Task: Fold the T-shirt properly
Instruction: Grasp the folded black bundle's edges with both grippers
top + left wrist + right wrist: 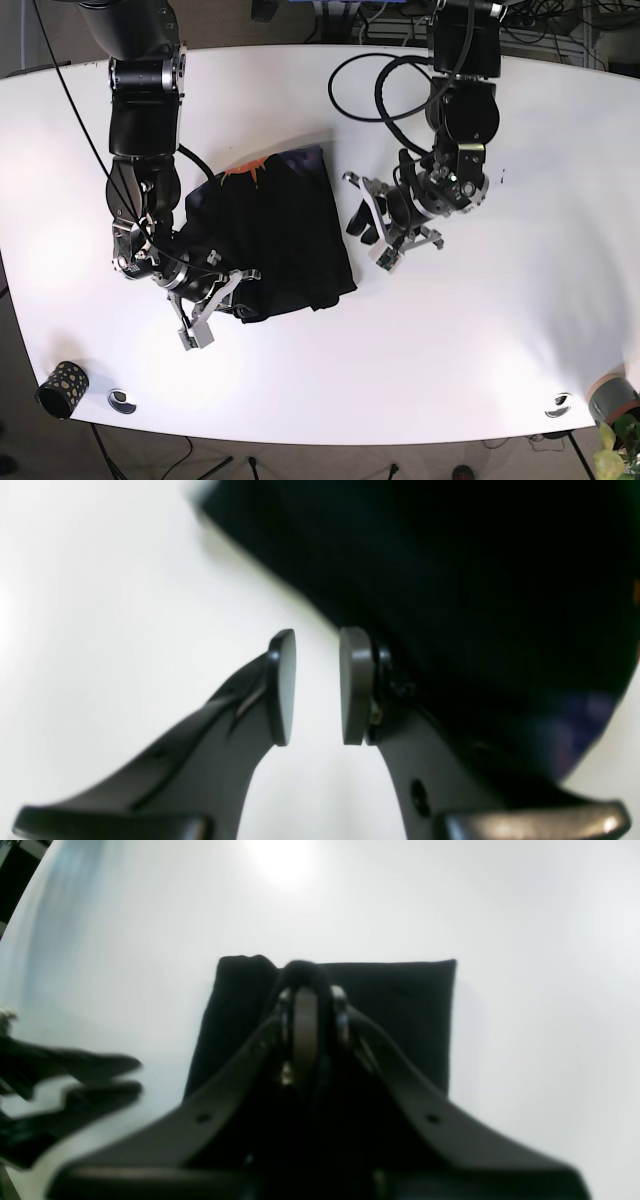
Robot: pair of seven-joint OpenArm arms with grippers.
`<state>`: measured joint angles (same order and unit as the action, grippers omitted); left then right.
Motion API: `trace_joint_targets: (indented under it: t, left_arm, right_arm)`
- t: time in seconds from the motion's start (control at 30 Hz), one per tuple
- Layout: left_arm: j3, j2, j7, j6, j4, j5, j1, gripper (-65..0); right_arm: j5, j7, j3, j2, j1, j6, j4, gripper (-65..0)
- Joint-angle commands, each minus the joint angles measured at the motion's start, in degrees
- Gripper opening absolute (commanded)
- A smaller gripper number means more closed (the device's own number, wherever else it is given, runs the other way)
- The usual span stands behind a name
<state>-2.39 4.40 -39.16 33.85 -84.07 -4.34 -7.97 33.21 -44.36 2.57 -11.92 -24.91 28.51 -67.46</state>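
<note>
Right hand [312,1027] pinches the T-shirt [390,1005] edge; left hand [317,685] gapes beside it.

A robotics lab: white table [520,330], two mounted arms, trailing black cables [365,95].

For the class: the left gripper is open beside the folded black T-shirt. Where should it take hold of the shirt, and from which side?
Probably the T-shirt's free edge facing the left gripper, approached from that side, low along the table. That edge lies straight and flat nearest the open jaws, while the right gripper already pinches the opposite side.
</note>
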Motion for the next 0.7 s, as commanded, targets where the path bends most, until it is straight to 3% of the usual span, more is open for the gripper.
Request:
trace_joint_targets:
  t: [0.0,0.13,0.3,0.37,0.53,0.67]
  left_arm:
    - [-0.02,0.3,1.49,-0.04,-0.63,-1.16,-2.1,-50.6]
    - [0.5,1.88,1.57,-0.39,2.62,-1.07,-5.7,-50.6]
    - [1.65,2.94,1.57,-7.69,10.71,-1.42,-12.03,-49.4]
    - [1.65,4.26,1.57,-8.57,14.14,-1.6,-14.58,-44.2]
    - [1.82,4.6,1.66,-8.92,19.85,-3.44,-19.15,-20.6]
    - [1.73,4.6,5.62,-10.15,23.37,-5.73,-20.82,-18.5]
  right_arm:
    - [1.12,3.35,0.11,-0.25,-3.36,0.1,1.48,-65.0]
    - [1.21,4.58,0.11,-0.52,-4.41,0.02,3.42,-65.0]
    - [1.21,4.67,0.2,-0.69,-4.24,0.02,3.24,-65.0]
    - [1.21,4.67,0.11,-0.69,-4.06,0.02,3.15,-65.0]
    - [1.21,4.67,0.11,-0.69,-3.09,0.19,3.15,-65.0]
    - [1.47,4.67,0.11,-0.69,-2.65,0.28,3.07,-65.0]
